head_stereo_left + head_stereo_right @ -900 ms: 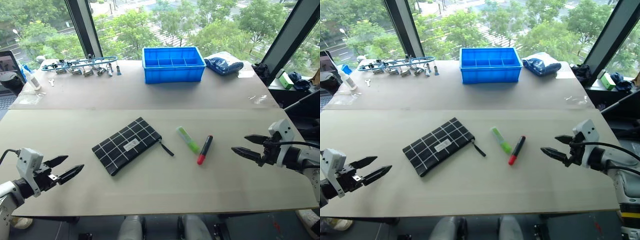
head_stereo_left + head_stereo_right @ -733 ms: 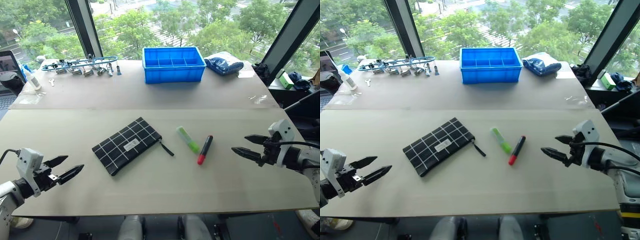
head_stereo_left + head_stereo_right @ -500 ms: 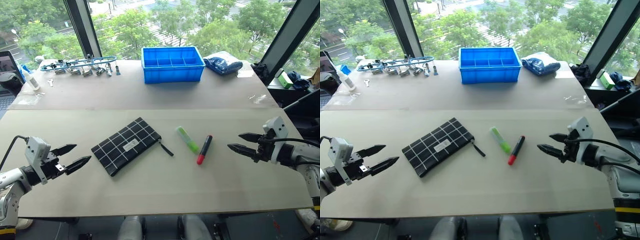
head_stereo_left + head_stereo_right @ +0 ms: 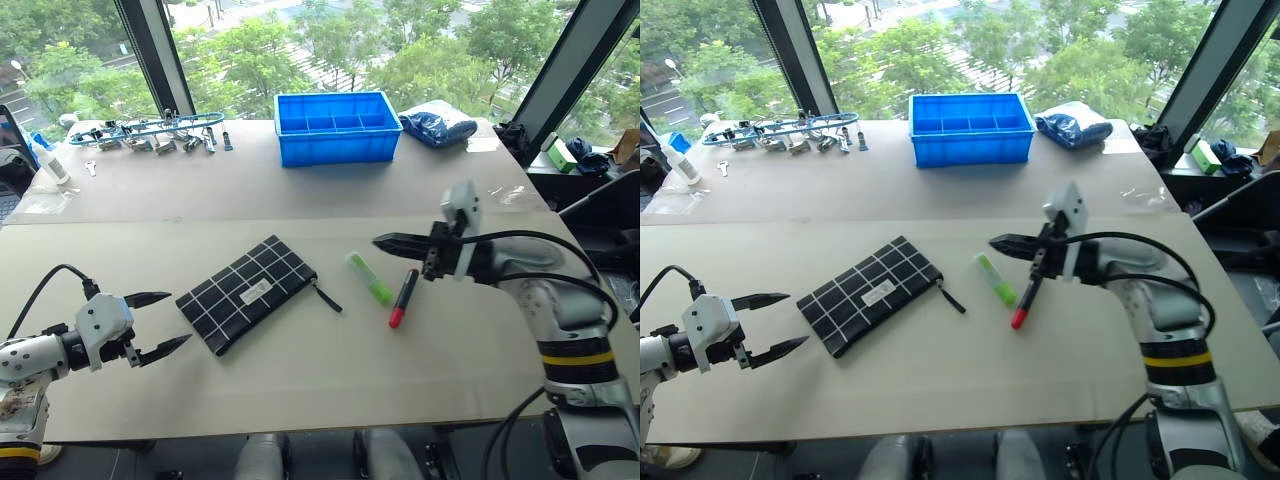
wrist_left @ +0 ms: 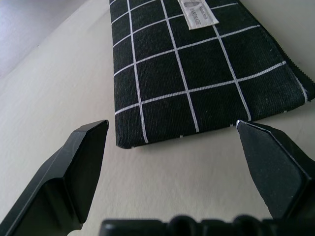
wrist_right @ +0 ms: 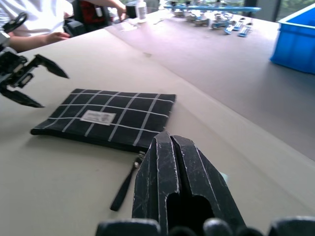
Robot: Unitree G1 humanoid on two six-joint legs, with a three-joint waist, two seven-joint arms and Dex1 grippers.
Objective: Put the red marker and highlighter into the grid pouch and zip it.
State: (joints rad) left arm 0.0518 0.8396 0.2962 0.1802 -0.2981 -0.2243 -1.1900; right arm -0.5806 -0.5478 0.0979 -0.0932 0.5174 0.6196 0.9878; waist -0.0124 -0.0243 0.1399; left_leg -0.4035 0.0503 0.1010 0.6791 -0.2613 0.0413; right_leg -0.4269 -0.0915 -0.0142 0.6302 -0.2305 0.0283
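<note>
The grid pouch [image 4: 248, 291] lies flat and closed on the table left of centre, its black pull strap [image 4: 328, 297] pointing right. To its right lie the light green highlighter [image 4: 369, 278] and then the red marker [image 4: 403, 297], red cap nearest me. My left gripper [image 4: 180, 318] is open just left of the pouch's near corner, facing the pouch [image 5: 197, 73] without touching it. My right gripper [image 4: 380, 240] is shut on nothing, hovering just beyond the highlighter and pointing left toward the pouch [image 6: 113, 115].
A blue compartment bin [image 4: 336, 125] stands at the back centre, with a blue bag [image 4: 440, 125] to its right. Metal tools [image 4: 150, 130] and a small bottle [image 4: 45, 160] lie at the back left. A person's arm [image 6: 34, 42] rests beyond the table's left side.
My right arm has swung left from the table's right side to just beyond the highlighter, and its gripper has shut. My left gripper has moved in toward the pouch, still open.
</note>
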